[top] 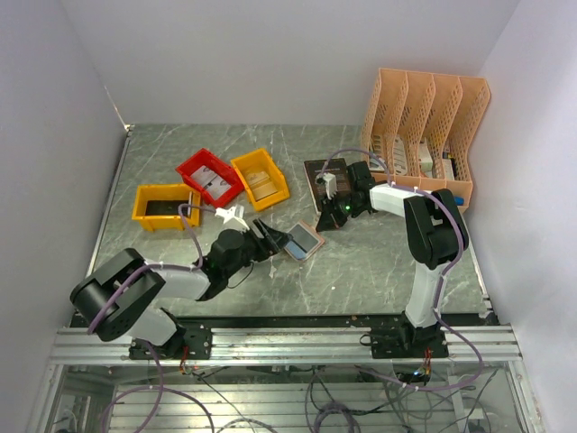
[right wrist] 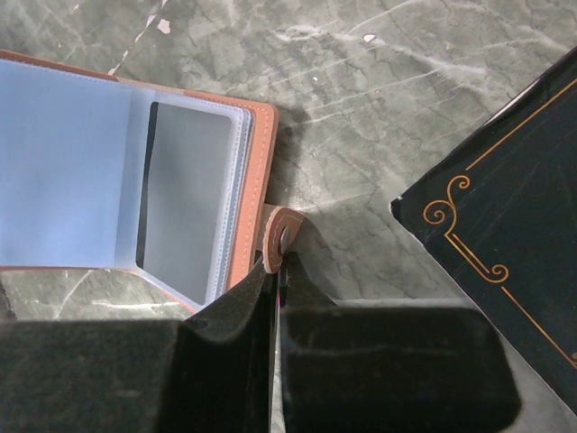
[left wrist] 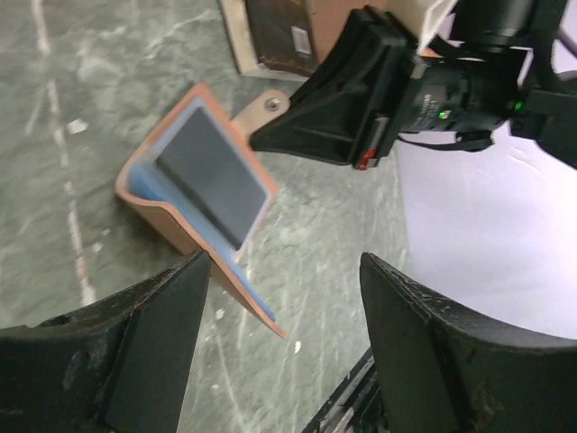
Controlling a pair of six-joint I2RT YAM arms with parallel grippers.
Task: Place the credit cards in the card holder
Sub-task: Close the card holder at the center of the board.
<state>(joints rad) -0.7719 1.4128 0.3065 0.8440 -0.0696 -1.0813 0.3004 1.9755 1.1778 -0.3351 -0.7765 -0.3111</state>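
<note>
The tan card holder (top: 304, 241) lies open in the middle of the table. Its bluish clear sleeves (right wrist: 63, 162) face up, and a grey-silver credit card (right wrist: 185, 203) sits inside one of them. My right gripper (right wrist: 281, 271) is shut on the holder's snap tab (right wrist: 281, 236). In the left wrist view the holder (left wrist: 144, 185) is tilted, the grey card (left wrist: 212, 176) showing, with the right gripper (left wrist: 261, 137) at the tab. My left gripper (left wrist: 284, 307) is open just short of the holder's near edge, with nothing between its fingers. No other credit card is in view.
A black book (top: 326, 176) lies just behind the right gripper. Two yellow bins (top: 165, 206) (top: 261, 179) and a red bin (top: 208, 175) stand at the back left. A peach slotted file rack (top: 424, 126) stands at the back right.
</note>
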